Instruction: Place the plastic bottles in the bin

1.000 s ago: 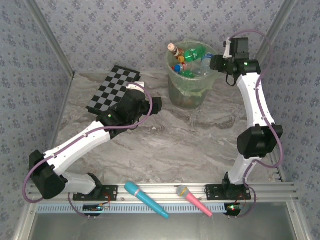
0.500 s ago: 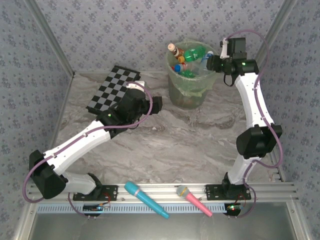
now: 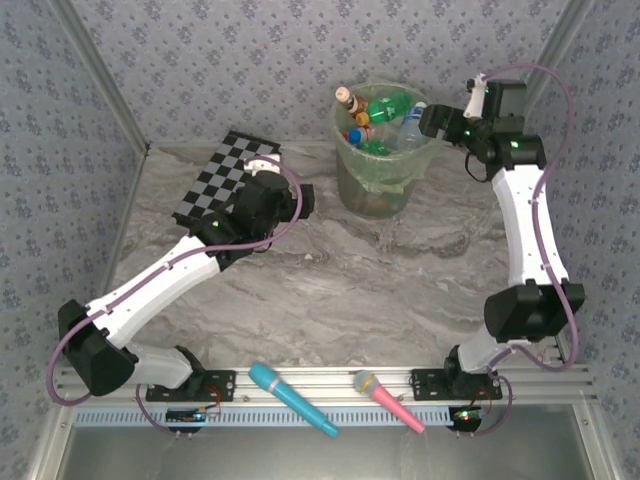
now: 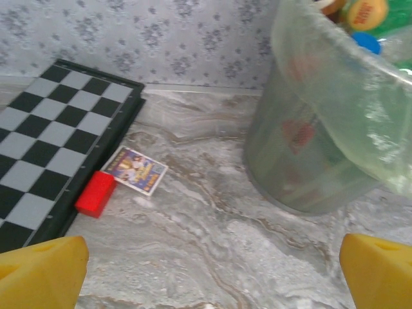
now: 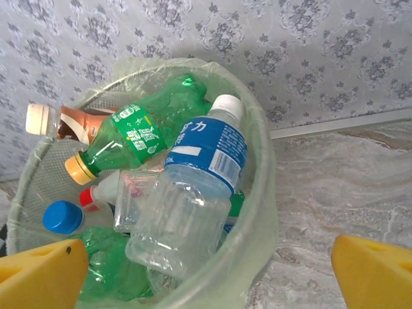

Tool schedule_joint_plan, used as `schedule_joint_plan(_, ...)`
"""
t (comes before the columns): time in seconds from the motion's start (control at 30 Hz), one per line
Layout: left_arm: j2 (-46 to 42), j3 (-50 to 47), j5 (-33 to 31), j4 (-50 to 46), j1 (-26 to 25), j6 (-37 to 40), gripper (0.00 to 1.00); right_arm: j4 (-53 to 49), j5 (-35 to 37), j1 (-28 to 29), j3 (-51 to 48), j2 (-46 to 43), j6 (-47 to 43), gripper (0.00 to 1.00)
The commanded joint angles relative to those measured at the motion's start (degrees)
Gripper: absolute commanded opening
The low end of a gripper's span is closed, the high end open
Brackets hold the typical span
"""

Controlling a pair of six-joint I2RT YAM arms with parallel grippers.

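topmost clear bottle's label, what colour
The label is blue with white print; right wrist view shows it best.

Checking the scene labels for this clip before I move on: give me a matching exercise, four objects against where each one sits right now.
Things:
1. chessboard
2. red block
3. clear bottle with the blue label
4. cyan microphone

Places:
A. on the metal rail at the near edge
B. on top of the pile in the bin
C. flat on the table, far left
D. beside the board's edge, next to a card

Pairs: 1-C, 2-D, 3-B, 4-A.
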Motion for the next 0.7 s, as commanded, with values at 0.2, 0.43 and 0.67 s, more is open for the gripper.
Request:
schedule_joint_plan(0.2,-5.0,-9.7,-15.5,0.2,5.2,-7.2,1.0,14.9,6.9,-3.9,-24.8,-16.0,0.9,1.0)
schedule_joint_plan(0.43,-14.4,-25.9,-18.2,-1.3,13.8,-13.1,1.0,31.2,15.6,-3.4,-48.9,-26.1,-3.6,1.0)
schedule_joint_plan(0.67,-23.4,-40.4,-19.5,10.2,23.2,-1.1,1.0,41.6,27.8,2.8,-64.6,-24.8,-8.3,1.0)
